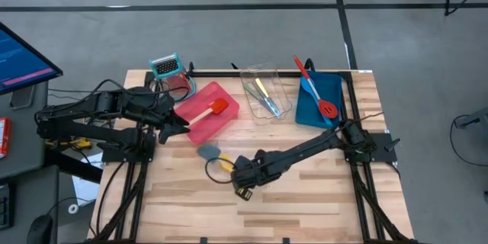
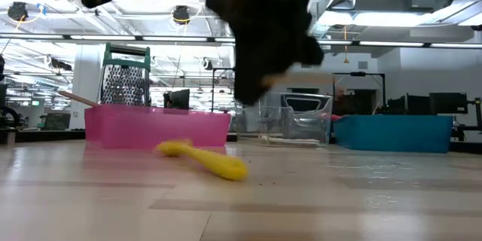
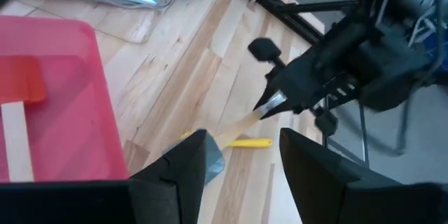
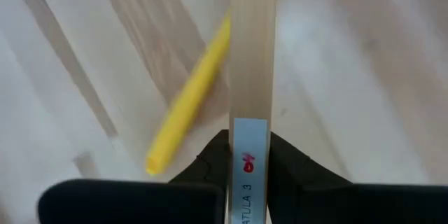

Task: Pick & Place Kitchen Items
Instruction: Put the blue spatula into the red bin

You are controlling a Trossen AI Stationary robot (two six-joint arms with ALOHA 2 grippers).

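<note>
The right hand, low centre of the high view, grips the grey-teal spatula by its wooden handle; its blade points up-left toward the pink tray. The left hand, fingers apart and empty, waits there.

- A white sticker on the pale wooden handle held between the right gripper's fingers carries the cut-off black letters "ATULA 3", running along the handle.
- Above those letters on the same sticker sits a small red mark; I can't make out what it says.
- The blue monitor screen at the table's left side shows lines of text, far too small to read.
</note>
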